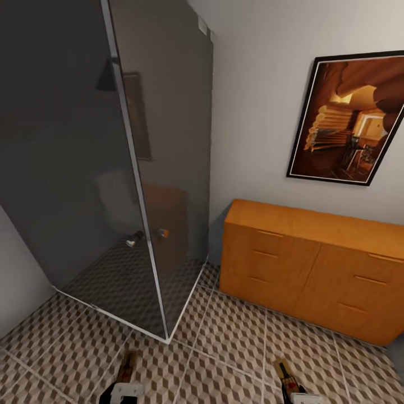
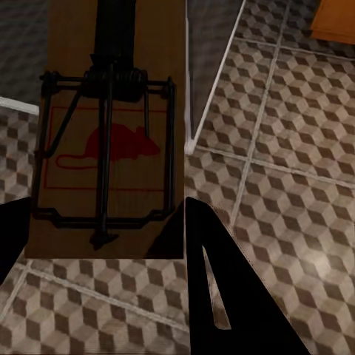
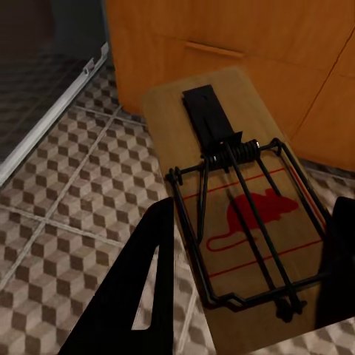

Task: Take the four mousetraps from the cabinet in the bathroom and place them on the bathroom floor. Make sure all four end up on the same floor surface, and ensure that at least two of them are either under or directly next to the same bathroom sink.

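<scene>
Each gripper holds one mousetrap, a brown wooden board with a dark wire spring and a red mouse print. My left gripper (image 2: 103, 244) is shut on a mousetrap (image 2: 111, 133), seen low in the head view as the left gripper (image 1: 124, 387) with its mousetrap (image 1: 128, 365). My right gripper (image 3: 244, 285) is shut on a second mousetrap (image 3: 244, 214), with the right gripper (image 1: 297, 394) and its mousetrap (image 1: 285, 371) also in the head view. Both hang over the cube-patterned bathroom floor (image 1: 235, 342). The orange-brown cabinet (image 1: 314, 264) stands ahead on the right with its drawers shut. The sink is out of view.
A dark glass shower enclosure (image 1: 84, 140) with a pale metal frame fills the left, its corner post (image 1: 166, 336) reaching the floor close ahead. A framed picture (image 1: 348, 118) hangs on the wall above the cabinet. Open tiles lie between shower and cabinet.
</scene>
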Controlling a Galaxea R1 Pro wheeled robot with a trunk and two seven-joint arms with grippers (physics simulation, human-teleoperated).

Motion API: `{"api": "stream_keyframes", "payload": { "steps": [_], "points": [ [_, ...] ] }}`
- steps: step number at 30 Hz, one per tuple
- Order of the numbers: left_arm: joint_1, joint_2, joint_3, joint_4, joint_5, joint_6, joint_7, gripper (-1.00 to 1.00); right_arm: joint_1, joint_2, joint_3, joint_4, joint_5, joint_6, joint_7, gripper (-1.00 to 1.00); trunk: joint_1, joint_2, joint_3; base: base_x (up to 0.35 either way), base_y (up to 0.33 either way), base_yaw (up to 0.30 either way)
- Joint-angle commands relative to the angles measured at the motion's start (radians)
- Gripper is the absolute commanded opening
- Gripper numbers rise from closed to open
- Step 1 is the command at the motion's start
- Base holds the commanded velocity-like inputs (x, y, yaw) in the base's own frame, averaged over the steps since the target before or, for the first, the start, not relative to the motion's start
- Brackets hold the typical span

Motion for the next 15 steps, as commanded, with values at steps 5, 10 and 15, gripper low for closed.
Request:
{"api": "stream_keyframes", "payload": {
  "steps": [5, 10, 15],
  "points": [
    [-0.002, -0.001, -0.008, 0.004, 0.000, -0.005, 0.006, -1.00, -0.001, -0.001, 0.009, 0.000, -0.006, -0.002, -0.006, -1.00, 0.001, -0.002, -0.002, 0.000, 0.000, 0.287],
    [-0.002, -0.001, -0.008, 0.004, 0.000, -0.005, 0.007, -1.00, -0.001, -0.001, 0.009, 0.000, -0.006, -0.002, -0.006, -1.00, 0.001, -0.002, -0.002, 0.000, 0.000, 0.287],
    [-0.002, -0.001, -0.008, 0.004, 0.000, -0.005, 0.007, -1.00, -0.001, -0.001, 0.009, 0.000, -0.006, -0.002, -0.006, -1.00, 0.001, -0.002, -0.002, 0.000, 0.000, 0.287]
  ]
}}
